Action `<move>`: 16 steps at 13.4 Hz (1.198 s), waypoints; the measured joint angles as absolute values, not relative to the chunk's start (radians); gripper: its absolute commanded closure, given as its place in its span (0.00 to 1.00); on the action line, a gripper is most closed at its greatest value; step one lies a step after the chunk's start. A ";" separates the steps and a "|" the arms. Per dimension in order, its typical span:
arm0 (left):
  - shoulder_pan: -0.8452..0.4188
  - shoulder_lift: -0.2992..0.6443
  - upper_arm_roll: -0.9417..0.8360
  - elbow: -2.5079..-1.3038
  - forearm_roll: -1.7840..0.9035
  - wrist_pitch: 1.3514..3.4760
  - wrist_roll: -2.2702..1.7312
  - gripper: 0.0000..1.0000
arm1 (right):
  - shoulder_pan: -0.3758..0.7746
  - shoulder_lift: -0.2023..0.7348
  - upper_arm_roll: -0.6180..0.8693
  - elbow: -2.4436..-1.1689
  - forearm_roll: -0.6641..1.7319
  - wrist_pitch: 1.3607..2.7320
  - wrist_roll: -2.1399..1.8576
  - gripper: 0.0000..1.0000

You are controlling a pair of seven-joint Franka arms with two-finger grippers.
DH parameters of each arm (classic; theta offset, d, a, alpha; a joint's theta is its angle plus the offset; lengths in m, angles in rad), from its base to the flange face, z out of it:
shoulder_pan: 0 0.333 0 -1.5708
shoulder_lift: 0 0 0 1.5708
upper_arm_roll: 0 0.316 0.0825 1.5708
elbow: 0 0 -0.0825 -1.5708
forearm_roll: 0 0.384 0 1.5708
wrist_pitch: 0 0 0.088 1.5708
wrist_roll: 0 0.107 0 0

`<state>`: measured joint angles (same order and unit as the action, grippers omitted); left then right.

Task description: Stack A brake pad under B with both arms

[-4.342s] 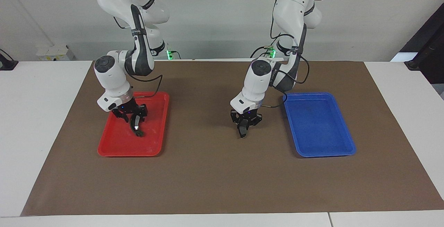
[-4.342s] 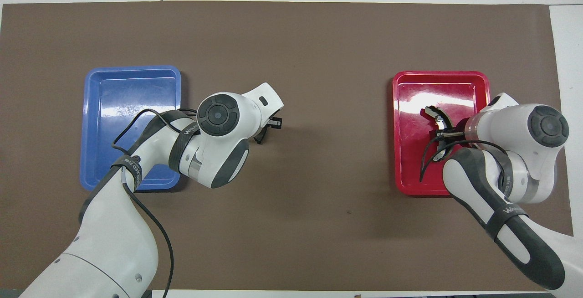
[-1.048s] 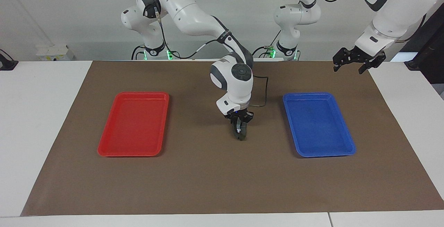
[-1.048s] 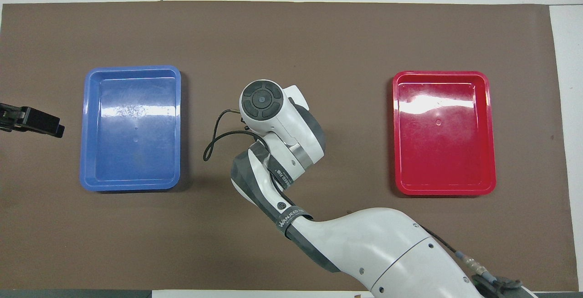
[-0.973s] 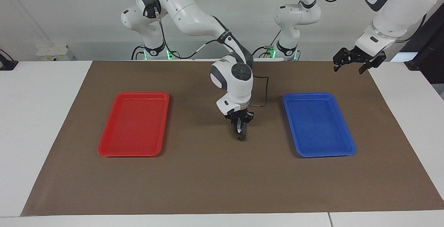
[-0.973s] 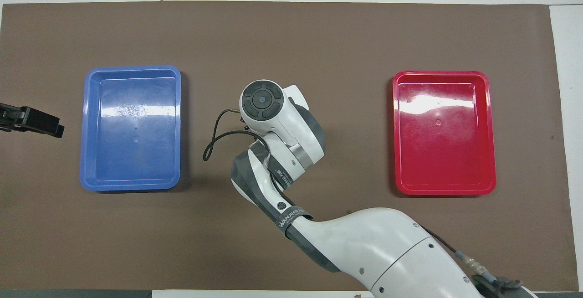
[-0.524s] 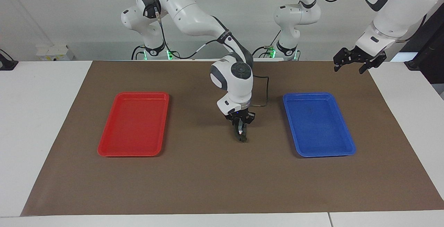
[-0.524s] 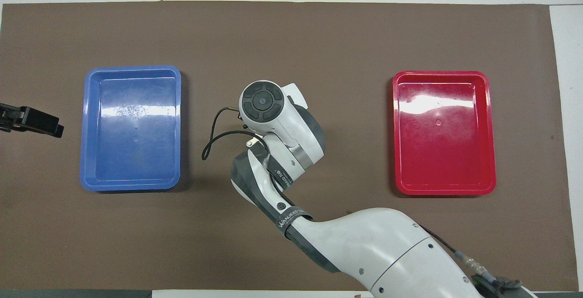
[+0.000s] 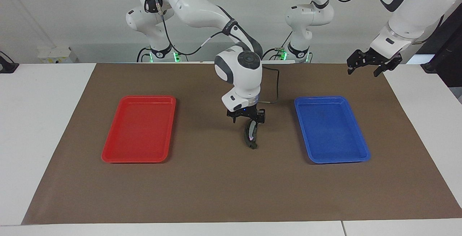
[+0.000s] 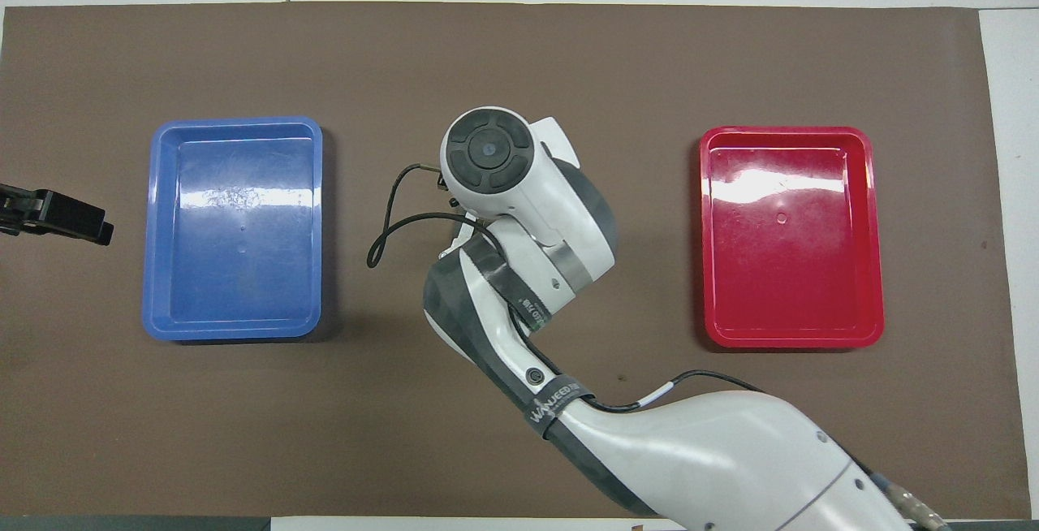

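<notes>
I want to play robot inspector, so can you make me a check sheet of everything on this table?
Surface: brown mat on a white table.
Job's things: B lies on the mat between the trays, silver strip showing; A brake pad cannot be told apart under it.
Trays: red tray toward the right arm's end, blue tray toward the left arm's end; nothing seen in either.
Clutter: nothing seen.
Grippers: right gripper just over B, jaws open; left gripper waits raised over the mat's side edge, jaws open.
Cables: black cable loops from the right arm's wrist.
Surroundings: white wall.
</notes>
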<state>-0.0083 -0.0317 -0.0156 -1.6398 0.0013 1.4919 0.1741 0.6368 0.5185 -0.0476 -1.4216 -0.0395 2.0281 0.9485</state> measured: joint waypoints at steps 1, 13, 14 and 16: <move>-0.008 -0.032 -0.016 -1.640 0.001 1.492 0.174 0.00 | 0.590 0.469 -0.049 -1.435 -0.065 1.995 0.910 0.00; -0.011 -0.032 -0.022 -1.640 0.001 1.543 0.101 0.00 | 0.075 0.088 -0.048 -1.495 -0.062 1.554 0.227 0.00; -0.012 -0.032 -0.023 -1.640 0.001 1.546 0.093 0.00 | 0.049 0.066 -0.047 -1.497 -0.059 1.530 0.204 0.00; -0.012 -0.032 -0.024 -1.640 0.001 1.551 0.088 0.00 | 0.017 0.031 -0.046 -1.504 -0.058 1.491 0.191 0.00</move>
<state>-0.0125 -0.0316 -0.0238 -1.6397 0.0013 1.5508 0.0878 0.0165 0.0315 -0.0465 -1.5035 -0.0584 1.4911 0.1910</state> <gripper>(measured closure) 0.000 0.000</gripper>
